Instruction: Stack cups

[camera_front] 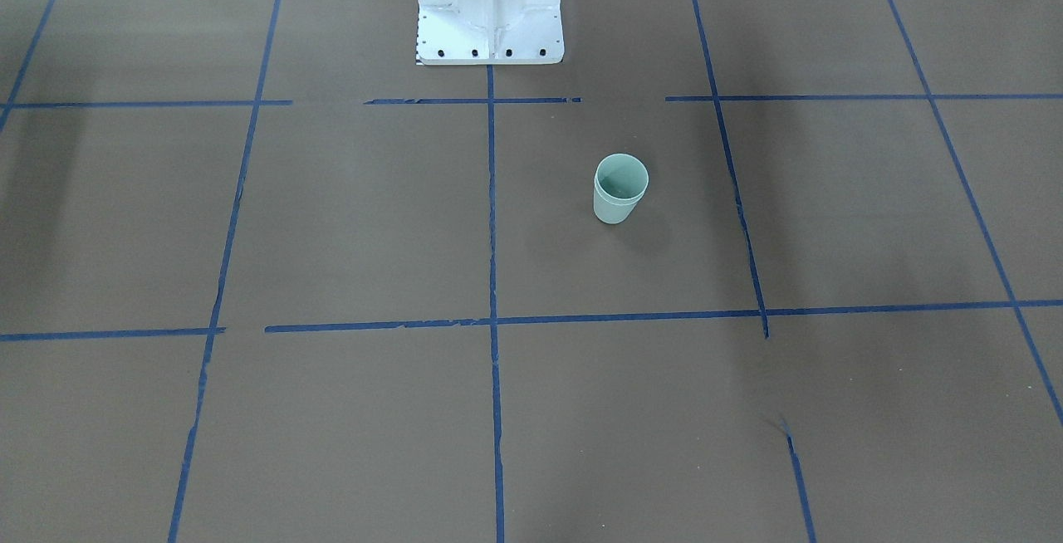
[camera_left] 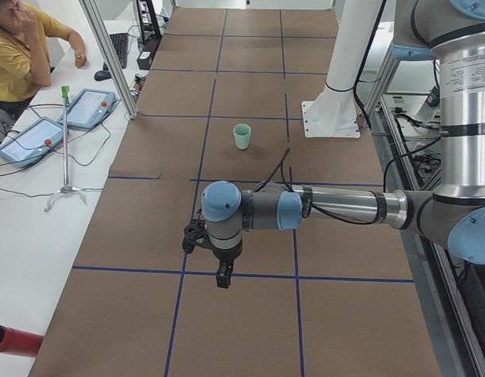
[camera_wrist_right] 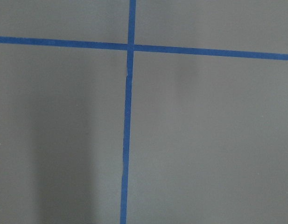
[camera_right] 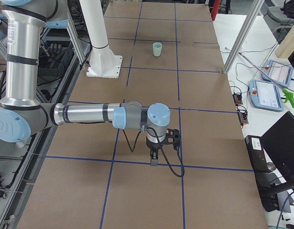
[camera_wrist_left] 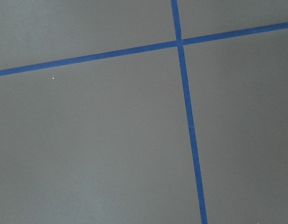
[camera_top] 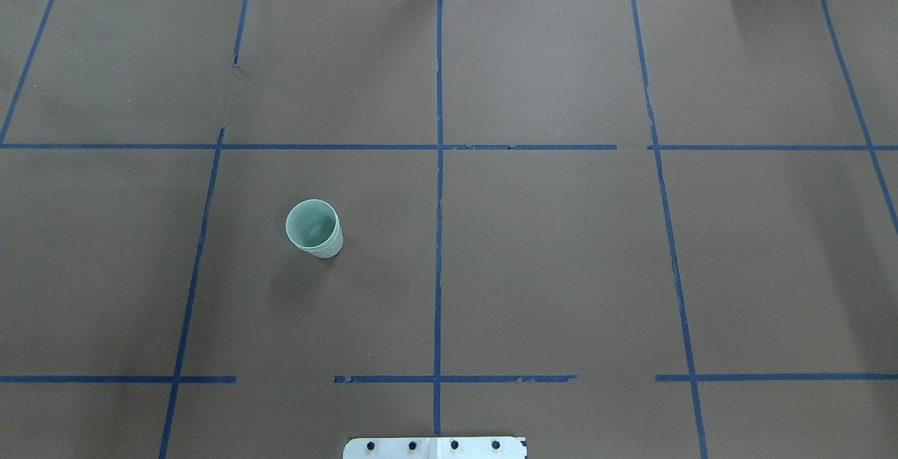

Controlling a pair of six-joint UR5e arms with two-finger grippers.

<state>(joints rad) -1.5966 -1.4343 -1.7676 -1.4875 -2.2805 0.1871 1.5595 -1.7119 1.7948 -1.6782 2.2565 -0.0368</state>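
Note:
One pale mint-green cup [camera_top: 313, 228] stands upright on the brown table, left of the centre line in the overhead view. It also shows in the front view [camera_front: 619, 188], the left view [camera_left: 241, 136] and the right view [camera_right: 157, 48]. I see no second separate cup; I cannot tell whether one is nested inside. My left gripper [camera_left: 224, 276] shows only in the left side view, pointing down over the table far from the cup. My right gripper [camera_right: 154, 159] shows only in the right side view, likewise far away. I cannot tell whether either is open. Both wrist views show only bare table.
The white robot pedestal [camera_front: 490, 7] stands at the table's near-robot edge. Blue tape lines [camera_top: 439, 234] grid the brown table. An operator [camera_left: 22, 47] sits beyond the table's far side, with teach pendants [camera_right: 268, 93] and a small stand [camera_left: 65, 149] nearby.

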